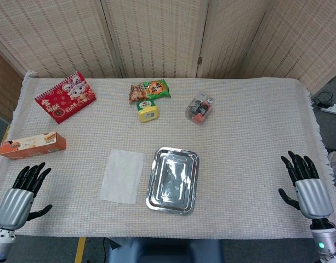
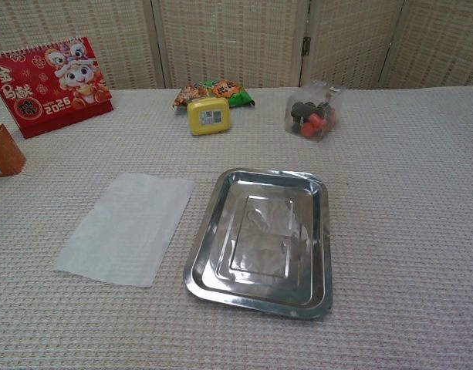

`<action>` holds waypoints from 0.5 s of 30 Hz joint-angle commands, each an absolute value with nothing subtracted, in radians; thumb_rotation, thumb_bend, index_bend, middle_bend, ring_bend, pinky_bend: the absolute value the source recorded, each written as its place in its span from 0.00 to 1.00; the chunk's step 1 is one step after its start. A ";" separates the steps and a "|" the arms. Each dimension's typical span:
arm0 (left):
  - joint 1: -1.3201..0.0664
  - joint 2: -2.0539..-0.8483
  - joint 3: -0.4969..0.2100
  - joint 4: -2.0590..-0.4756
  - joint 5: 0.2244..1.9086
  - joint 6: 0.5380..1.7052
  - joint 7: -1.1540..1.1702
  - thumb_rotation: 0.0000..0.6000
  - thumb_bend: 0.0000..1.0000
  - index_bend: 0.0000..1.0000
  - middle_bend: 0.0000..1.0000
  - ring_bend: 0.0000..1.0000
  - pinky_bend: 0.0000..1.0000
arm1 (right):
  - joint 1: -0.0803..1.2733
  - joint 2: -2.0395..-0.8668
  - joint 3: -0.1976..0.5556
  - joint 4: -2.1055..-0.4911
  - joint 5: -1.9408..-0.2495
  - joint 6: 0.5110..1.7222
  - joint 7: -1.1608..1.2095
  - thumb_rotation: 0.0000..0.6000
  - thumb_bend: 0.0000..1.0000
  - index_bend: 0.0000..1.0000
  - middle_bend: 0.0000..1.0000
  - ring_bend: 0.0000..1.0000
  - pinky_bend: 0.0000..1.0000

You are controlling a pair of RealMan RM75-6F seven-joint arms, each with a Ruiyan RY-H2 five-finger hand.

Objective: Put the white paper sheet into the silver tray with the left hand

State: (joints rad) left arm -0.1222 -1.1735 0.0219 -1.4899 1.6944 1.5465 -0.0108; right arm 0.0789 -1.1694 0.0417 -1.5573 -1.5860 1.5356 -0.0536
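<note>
The white paper sheet (image 1: 122, 176) (image 2: 128, 227) lies flat on the tablecloth, just left of the silver tray (image 1: 152, 190) (image 2: 208, 247), which holds nothing. My left hand (image 1: 22, 192) hovers at the table's near left corner, fingers spread, holding nothing, well to the left of the sheet. At the near right corner my right hand (image 1: 306, 186) is likewise spread and holding nothing. Neither hand shows in the chest view.
A red calendar (image 1: 65, 97) (image 2: 49, 85) stands at the back left. An orange box (image 1: 33, 145) lies near the left edge. Snack packets (image 1: 149, 90), a yellow container (image 1: 148, 110) (image 2: 208, 116) and a clear bag of small items (image 1: 200, 107) (image 2: 313, 114) sit behind the tray.
</note>
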 commanded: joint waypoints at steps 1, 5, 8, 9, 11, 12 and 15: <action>-0.126 -1.177 0.026 -1.487 1.694 1.535 -0.010 1.00 0.17 0.00 0.00 0.00 0.00 | 0.074 -1.162 0.046 -1.557 -1.582 1.544 -0.041 1.00 0.33 0.00 0.00 0.00 0.00; -0.131 -1.181 0.031 -1.491 1.691 1.520 0.000 1.00 0.17 0.00 0.00 0.00 0.00 | 0.073 -1.158 0.043 -1.555 -1.591 1.546 -0.032 1.00 0.33 0.00 0.00 0.00 0.00; -0.133 -1.185 0.041 -1.492 1.710 1.520 0.000 1.00 0.17 0.00 0.00 0.00 0.00 | 0.071 -1.151 0.039 -1.560 -1.603 1.554 -0.022 1.00 0.33 0.00 0.00 0.00 0.00; -0.133 -1.185 0.046 -1.494 1.718 1.520 0.004 1.00 0.17 0.00 0.01 0.00 0.00 | 0.069 -1.150 0.038 -1.560 -1.608 1.558 -0.020 1.00 0.33 0.00 0.00 0.00 0.00; -0.140 -1.193 0.060 -1.493 1.761 1.529 0.003 1.00 0.17 0.01 0.07 0.00 0.03 | 0.065 -1.147 0.030 -1.562 -1.618 1.564 -0.018 1.00 0.33 0.00 0.00 0.00 0.00; -0.143 -1.201 0.067 -1.486 1.787 1.539 -0.007 1.00 0.17 0.03 0.12 0.02 0.09 | 0.063 -1.145 0.027 -1.565 -1.622 1.566 -0.016 1.00 0.33 0.00 0.00 0.00 0.00; -0.153 -1.229 0.091 -1.452 1.849 1.551 -0.029 1.00 0.17 0.11 0.31 0.13 0.32 | 0.055 -1.136 0.019 -1.571 -1.640 1.580 -0.008 1.00 0.33 0.00 0.00 0.00 0.00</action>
